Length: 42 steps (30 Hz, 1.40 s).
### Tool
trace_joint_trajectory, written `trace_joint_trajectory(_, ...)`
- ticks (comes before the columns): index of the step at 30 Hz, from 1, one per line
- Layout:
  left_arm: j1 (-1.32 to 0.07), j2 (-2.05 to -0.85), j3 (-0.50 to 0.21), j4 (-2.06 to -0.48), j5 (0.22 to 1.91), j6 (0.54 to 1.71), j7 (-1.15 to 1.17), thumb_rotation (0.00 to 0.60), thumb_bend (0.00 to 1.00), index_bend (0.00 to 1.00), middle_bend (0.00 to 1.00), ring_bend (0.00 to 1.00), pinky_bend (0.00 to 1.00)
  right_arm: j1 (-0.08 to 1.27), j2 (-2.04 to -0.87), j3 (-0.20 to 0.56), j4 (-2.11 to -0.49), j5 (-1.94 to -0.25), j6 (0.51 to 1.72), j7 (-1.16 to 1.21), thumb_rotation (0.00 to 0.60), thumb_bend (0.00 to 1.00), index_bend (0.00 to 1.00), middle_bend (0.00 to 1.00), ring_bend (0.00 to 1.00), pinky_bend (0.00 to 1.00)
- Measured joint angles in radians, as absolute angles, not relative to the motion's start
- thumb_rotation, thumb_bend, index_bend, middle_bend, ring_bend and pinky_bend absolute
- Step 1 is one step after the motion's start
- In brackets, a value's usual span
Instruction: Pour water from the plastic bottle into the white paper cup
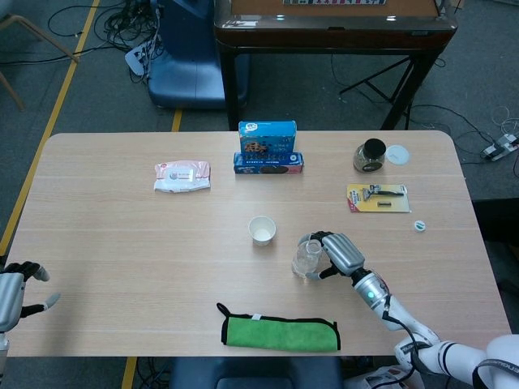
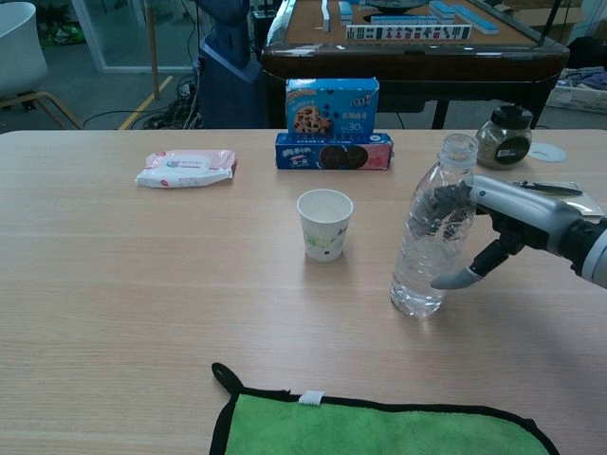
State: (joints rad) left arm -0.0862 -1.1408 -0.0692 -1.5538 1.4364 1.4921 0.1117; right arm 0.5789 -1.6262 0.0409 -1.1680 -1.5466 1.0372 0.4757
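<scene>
My right robot hand (image 2: 493,223) is wrapped round the plastic bottle (image 2: 432,232) at mid-body, fingers on the far side, thumb on the near side. The bottle is upright, cap off, standing on the table (image 2: 142,284) just right of the white paper cup (image 2: 324,224) and a bit nearer.

Handling, my read: thin clear plastic, partly full, so light-ish but soft-walled. A hard squeeze with the neck open would likely push water out. Smooth wall, could slip when tilted. Mid-body looks like the right place to hold. The cup is light, likely empty, easy to knock over.

Left robot hand (image 1: 15,293) hangs at the table's near-left edge, holding nothing, fingers spread.

Around: green cloth (image 2: 379,427) near edge, cookie boxes (image 2: 332,123) far, wipes pack (image 2: 185,167) far-left, jar (image 2: 503,136) and razor pack (image 1: 377,197) far-right. Nothing stands between bottle and cup.
</scene>
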Motion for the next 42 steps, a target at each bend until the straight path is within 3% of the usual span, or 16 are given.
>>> trace_joint_trajectory(22, -0.085, -1.139, -0.068, -1.555, 1.436, 1.491, 0.113, 0.6, 0.04, 0.56, 0.53, 0.46, 0.66, 0.575, -1.633, 0.052, -1.164, -1.543, 1.091, 0.464, 0.6, 0.01, 0.52, 0.51, 0.42, 0.37)
trace_joint_trajectory(34, -0.087, -1.141, -0.067, -1.552, 1.439, 1.489, 0.116, 0.6, 0.04, 0.56, 0.53, 0.46, 0.66, 0.567, -1.589, 0.102, -1.221, -1.507, 1.134, 0.346, 0.6, 0.13, 0.57, 0.56, 0.48, 0.44)
trace_joint_trajectory(42, -0.087, -1.142, -0.067, -1.553, 1.44, 1.49, 0.117, 0.6, 0.04, 0.56, 0.53, 0.46, 0.66, 0.58, -1.554, 0.142, -1.253, -1.44, 1.104, 0.19, 0.6, 0.14, 0.58, 0.56, 0.49, 0.47)
